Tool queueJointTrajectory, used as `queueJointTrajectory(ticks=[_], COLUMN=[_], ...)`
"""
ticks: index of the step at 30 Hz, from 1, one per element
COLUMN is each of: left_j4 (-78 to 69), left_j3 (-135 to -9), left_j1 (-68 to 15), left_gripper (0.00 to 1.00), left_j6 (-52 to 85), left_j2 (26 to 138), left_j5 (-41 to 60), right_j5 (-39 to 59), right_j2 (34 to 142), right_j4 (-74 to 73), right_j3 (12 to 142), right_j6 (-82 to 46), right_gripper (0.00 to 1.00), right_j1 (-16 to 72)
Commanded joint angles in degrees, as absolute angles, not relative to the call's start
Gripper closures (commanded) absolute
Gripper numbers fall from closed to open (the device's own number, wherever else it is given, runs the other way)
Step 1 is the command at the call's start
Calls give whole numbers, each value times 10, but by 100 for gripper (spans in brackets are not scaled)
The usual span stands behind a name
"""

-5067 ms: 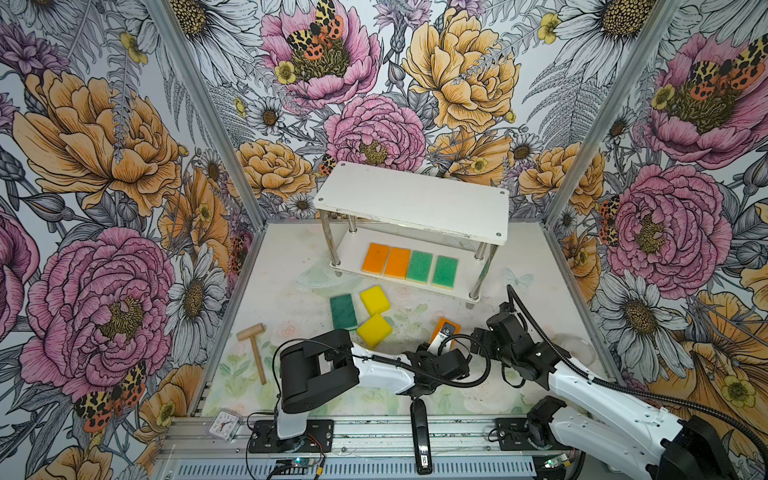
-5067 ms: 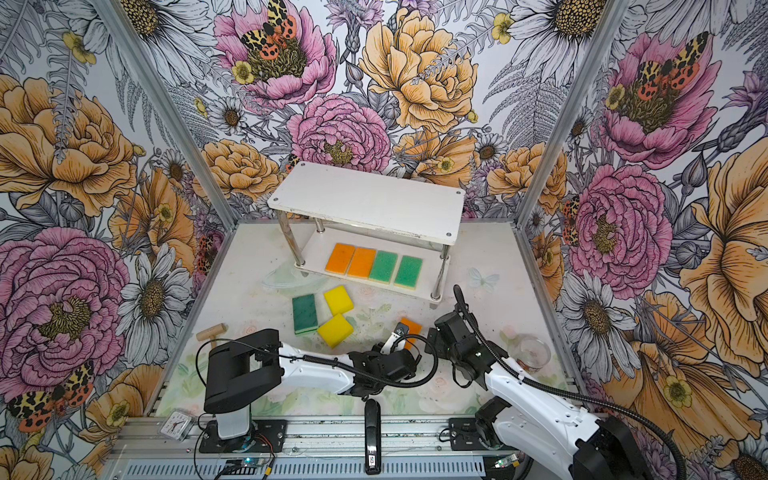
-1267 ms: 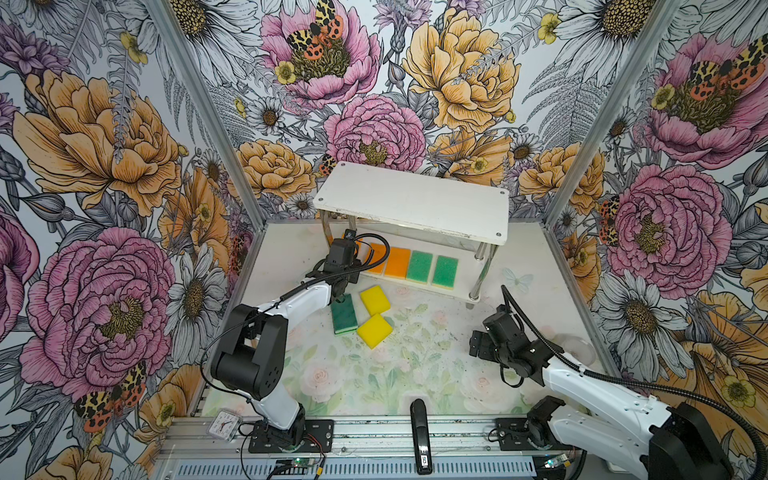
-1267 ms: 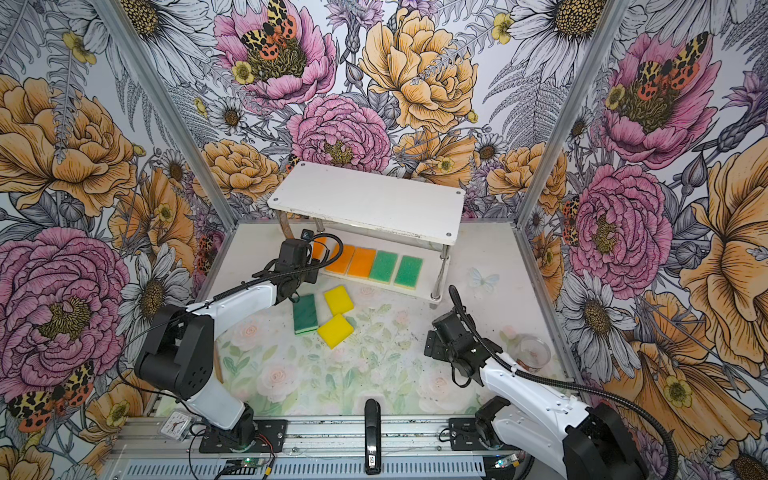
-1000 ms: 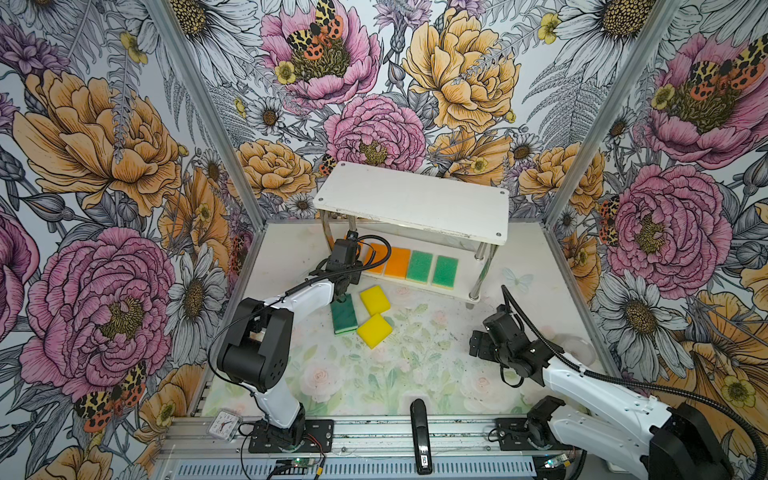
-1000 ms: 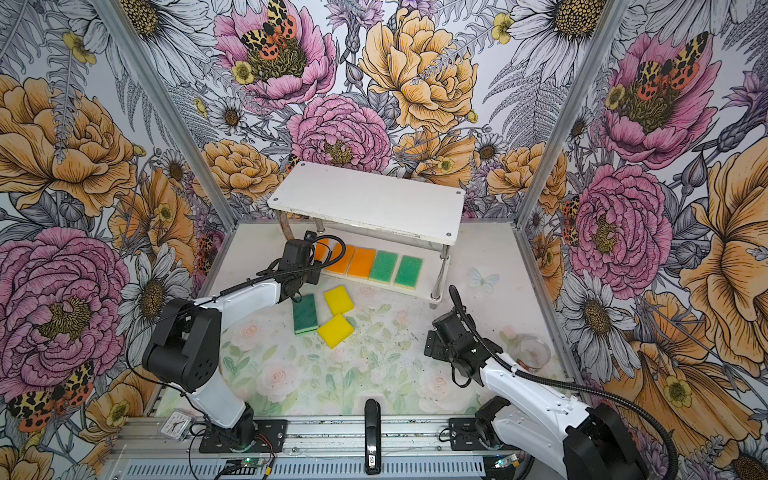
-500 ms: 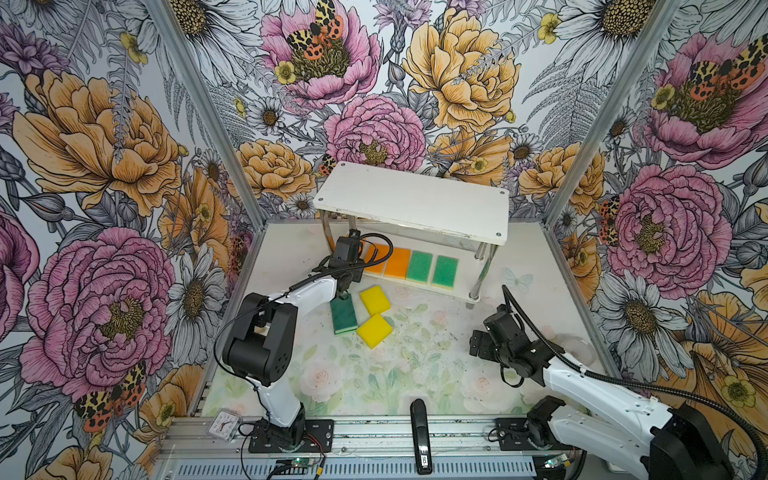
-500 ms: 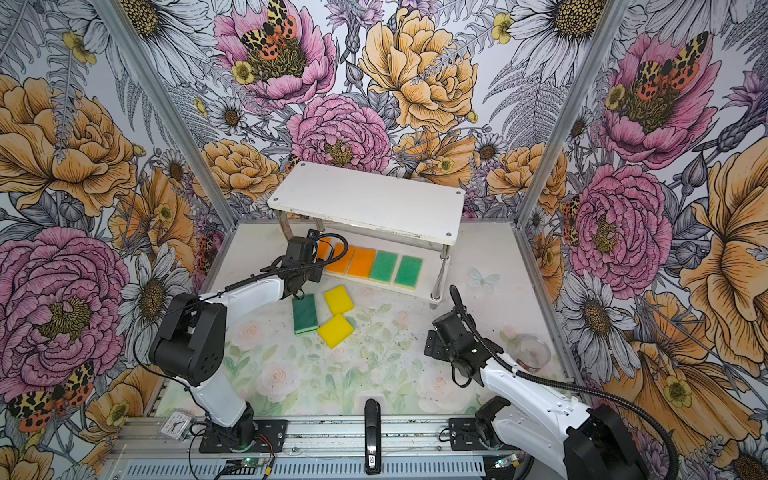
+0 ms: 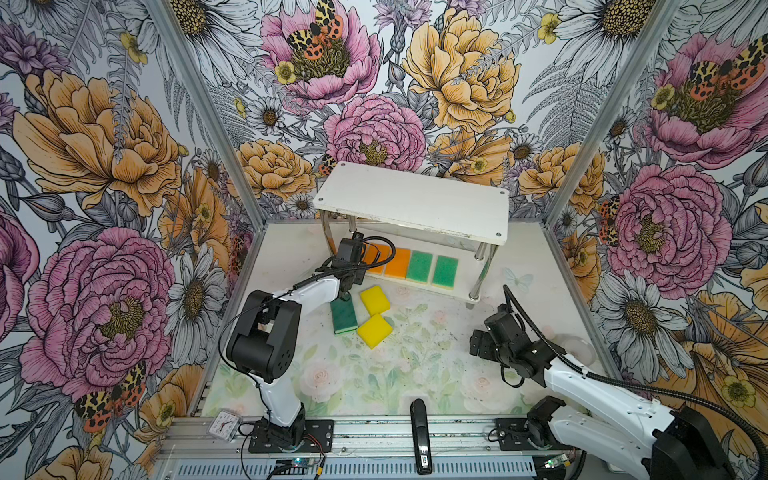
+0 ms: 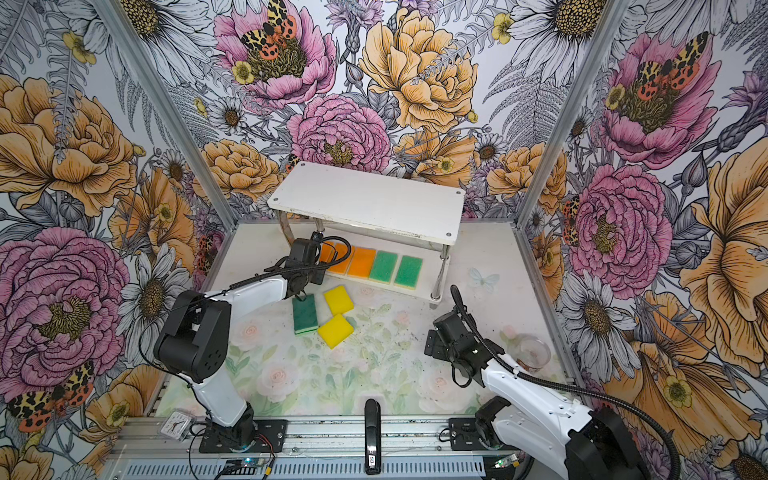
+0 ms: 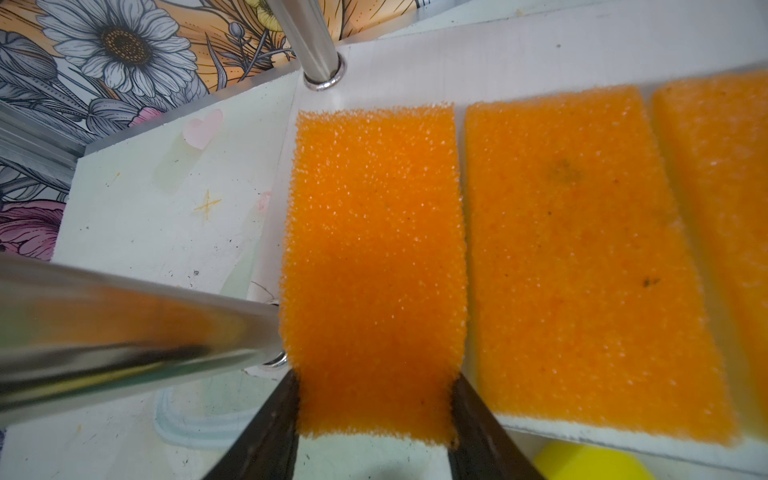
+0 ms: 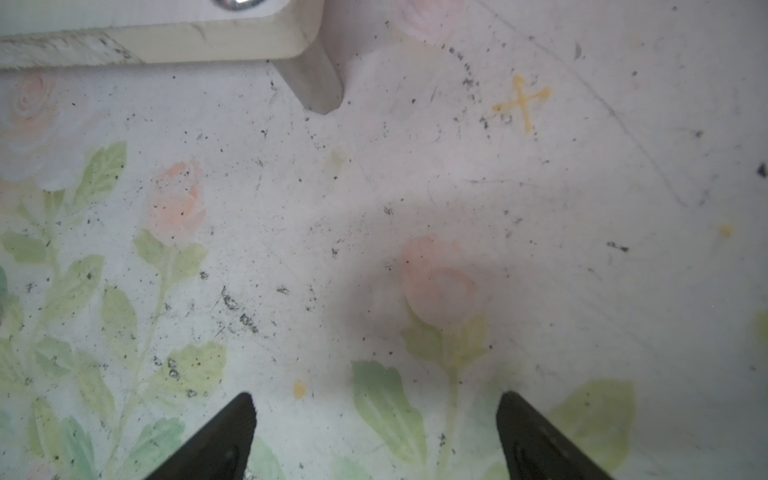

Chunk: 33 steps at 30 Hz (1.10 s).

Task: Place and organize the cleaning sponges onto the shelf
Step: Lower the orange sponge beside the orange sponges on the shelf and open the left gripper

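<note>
The left fingers [image 11: 272, 432] grasp the near end of an orange sponge [image 11: 374, 249], one pressed to each long side. The foam looks slightly pinched there, while the rest of it lies flat on the lower board [image 11: 540, 45] of the shelf [image 9: 415, 199], at the left end of the row. I judge it sits there to keep colours together: beside it, with thin gaps, lie two more orange sponges [image 11: 582, 257], then two light green ones [image 9: 419, 267] further right. The held end overhangs the board's near edge, so the fingers are off the board and out from under the top board. Room is tight on the left. The sponge's left edge lies against or just beside the near-left post [image 11: 124, 324], and the far-left post [image 11: 309, 37] stands just beyond its far corner, so the free way out looks to be straight back toward the near side once the fingers let go. Little bare room shows on the lower board right of the light green pair; the top board is bare. On the desk [image 9: 374, 374], just near of the shelf, lie a dark green sponge [image 9: 343, 316] and two yellow ones [image 9: 375, 300], close together. The right fingers [image 12: 216, 444] stand spread apart with nothing between them, low over bare desk off the shelf's near-right corner — well apart from every sponge.
</note>
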State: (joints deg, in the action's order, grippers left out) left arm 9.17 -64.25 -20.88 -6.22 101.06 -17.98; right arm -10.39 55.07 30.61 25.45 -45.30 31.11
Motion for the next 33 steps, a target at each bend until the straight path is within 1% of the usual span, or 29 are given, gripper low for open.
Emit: queueJointTrajectory(ticks=[1,9,20,24,33], left_j4=[91,97,98,98,95], left_j3=[-660,-665,-664,-664,-663], left_j1=[-213,-216,-215,-214,-213], left_gripper=[43,41,34,33,23], left_j6=[-69,-72,-65,-65,-65], left_j2=[1019,1025,1021,1022,1020], left_j5=[-185,-196,-211,-213,-215], right_j5=[-105,-104,-102,-102,-101], right_j2=[542,542,541,540,541], right_j4=[301,301,301,301,301], right_j3=[257,256,254,254,255], right_j6=[-445,-444,-444,-444,-444], right_gripper=[7,7,7,7,7], right_j1=[308,306,305,305,304])
